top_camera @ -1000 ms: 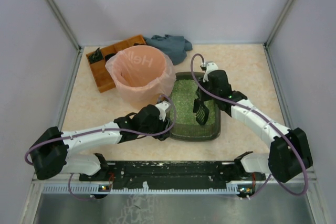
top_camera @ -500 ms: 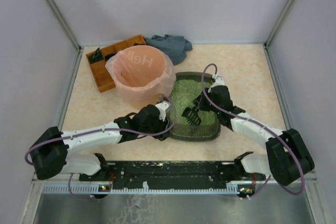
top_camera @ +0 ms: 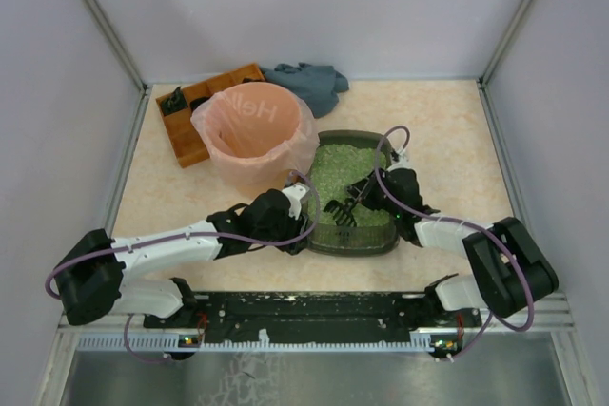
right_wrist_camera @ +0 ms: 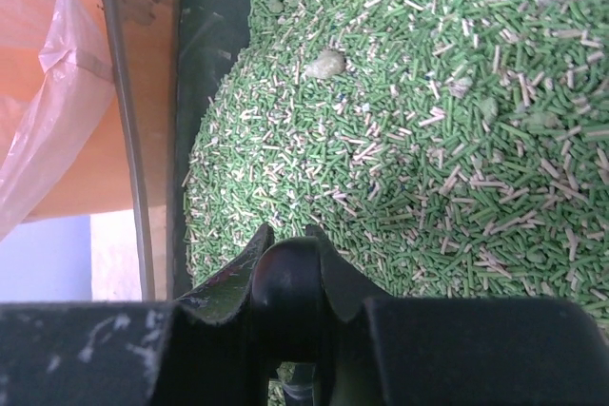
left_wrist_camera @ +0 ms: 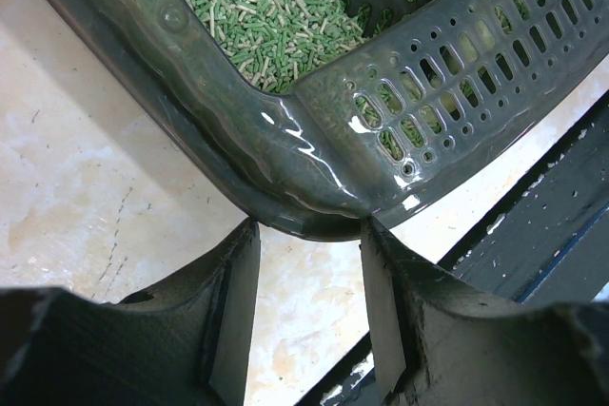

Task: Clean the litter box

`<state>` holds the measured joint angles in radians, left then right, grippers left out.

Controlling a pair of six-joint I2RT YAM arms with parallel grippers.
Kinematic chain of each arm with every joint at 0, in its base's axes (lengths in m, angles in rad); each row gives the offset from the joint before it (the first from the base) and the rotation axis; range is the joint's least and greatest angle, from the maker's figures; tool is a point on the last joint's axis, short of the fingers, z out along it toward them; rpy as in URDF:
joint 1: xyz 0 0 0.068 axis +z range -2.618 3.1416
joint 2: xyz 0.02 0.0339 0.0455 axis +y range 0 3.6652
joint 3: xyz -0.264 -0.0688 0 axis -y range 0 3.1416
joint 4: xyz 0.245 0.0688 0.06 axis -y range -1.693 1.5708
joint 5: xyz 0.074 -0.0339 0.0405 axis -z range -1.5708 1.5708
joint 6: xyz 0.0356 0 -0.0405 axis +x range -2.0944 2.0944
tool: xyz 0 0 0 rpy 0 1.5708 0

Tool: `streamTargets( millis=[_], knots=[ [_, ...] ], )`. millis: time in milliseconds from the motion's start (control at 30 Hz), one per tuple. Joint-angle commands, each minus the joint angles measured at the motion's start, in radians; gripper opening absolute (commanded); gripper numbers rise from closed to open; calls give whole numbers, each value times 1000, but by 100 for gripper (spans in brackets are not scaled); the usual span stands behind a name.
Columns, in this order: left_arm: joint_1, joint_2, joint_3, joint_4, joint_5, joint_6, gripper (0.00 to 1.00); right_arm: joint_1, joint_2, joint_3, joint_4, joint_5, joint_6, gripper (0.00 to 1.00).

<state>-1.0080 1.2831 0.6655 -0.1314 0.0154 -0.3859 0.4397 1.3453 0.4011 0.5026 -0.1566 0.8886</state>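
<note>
In the litter box (top_camera: 354, 199), the scoop (top_camera: 341, 210) has swung lower.

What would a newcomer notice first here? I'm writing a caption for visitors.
The litter box full of green pellets sits mid-table, with the right gripper shut on a dark slotted scoop lowered into it. The left gripper straddles the box's near corner. Behind stands a pink-bagged bin.

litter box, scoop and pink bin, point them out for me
litter box (top_camera: 322, 238), top external view, near left rim.
scoop (top_camera: 340, 212), top external view, slotted head over the granules.
pink bin (top_camera: 249, 151), top external view, bagged front wall.
</note>
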Motion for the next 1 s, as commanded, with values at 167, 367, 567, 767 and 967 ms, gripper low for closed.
streamTargets(
  millis=[167, 367, 567, 767, 967],
  knots=[
    [-12, 36, 22, 84, 50, 16, 50, 24, -28, -57, 134, 20, 167, 0],
    [-12, 39, 30, 77, 51, 22, 50, -6, -9, -42, 256, 47, 94, 0],
    [-12, 34, 30, 70, 49, 25, 49, -56, 23, -5, 324, 6, 69, 0],
    [-12, 22, 29, 59, 43, 32, 49, -78, 38, 14, 382, -3, 24, 0],
    [-11, 14, 27, 50, 37, 38, 49, -103, 80, 23, 452, -25, 8, 0]
  ],
)
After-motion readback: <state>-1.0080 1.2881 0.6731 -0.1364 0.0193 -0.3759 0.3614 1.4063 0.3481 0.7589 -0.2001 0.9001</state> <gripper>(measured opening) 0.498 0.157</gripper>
